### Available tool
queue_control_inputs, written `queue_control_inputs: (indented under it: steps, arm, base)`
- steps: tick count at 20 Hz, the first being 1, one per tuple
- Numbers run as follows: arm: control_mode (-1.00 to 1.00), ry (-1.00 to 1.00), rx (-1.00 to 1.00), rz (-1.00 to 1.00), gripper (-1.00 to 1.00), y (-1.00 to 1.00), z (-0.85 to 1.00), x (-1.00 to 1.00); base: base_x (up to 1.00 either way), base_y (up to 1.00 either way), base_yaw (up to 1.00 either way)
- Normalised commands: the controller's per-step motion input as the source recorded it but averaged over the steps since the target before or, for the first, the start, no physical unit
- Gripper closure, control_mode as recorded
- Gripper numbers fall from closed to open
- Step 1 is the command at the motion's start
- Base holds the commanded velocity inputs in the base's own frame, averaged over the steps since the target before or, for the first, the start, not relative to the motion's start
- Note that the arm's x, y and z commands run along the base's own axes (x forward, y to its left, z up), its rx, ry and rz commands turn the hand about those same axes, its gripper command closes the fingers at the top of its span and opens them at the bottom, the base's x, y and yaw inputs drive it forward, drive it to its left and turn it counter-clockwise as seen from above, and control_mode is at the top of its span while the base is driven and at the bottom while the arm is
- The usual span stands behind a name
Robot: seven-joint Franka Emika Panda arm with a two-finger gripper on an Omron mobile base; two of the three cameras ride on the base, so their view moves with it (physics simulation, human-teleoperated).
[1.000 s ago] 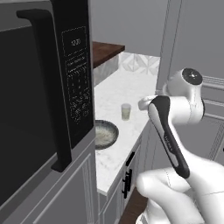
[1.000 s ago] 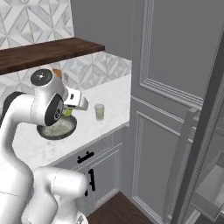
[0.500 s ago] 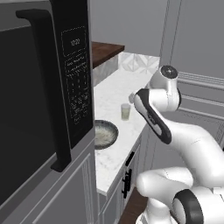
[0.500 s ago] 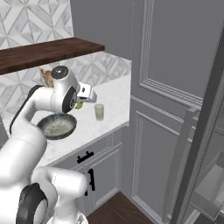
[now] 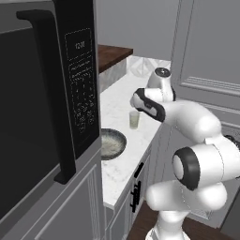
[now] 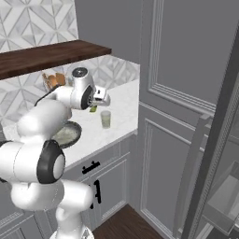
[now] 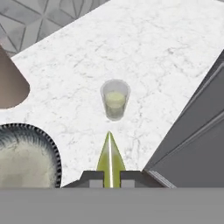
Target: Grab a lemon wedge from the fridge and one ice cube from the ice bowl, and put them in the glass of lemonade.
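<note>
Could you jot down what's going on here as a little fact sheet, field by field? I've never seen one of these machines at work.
setting: marble counter in a simulated kitchen
gripper: shut on a lemon wedge
gripper position: above the counter, short of the glass
glass of lemonade: upright on the counter, pale yellow-green drink inside
ice bowl: on the counter beside the glass, apart from it
lemon in glass: not yet
nearby: dark microwave at the left
</note>
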Motion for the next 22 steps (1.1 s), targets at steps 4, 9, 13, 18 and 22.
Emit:
queue_control_inputs:
  steps: [4,9,13,18,22]
  arm:
    - [-1.0,0.04,0.0,0.0,1.0,0.0,-0.31,0.9]
    - [-1.0,0.0,0.0,0.0,1.0,0.0,-0.1,0.24]
    - [-1.0,0.0,0.0,0.0,1.0,0.0,-0.17,0.18]
    - [-1.0,0.0,0.0,0.0,1.0,0.0,-0.16,0.14]
    - [-1.0,0.0,0.0,0.0,1.0,0.0,-0.05,0.24]
  base:
    - [0.0,0.0,0.0]
    - [0.0,0.0,0.0]
    - [0.0,0.0,0.0]
    - [0.0,0.0,0.0]
    - [0.0,0.0,0.0]
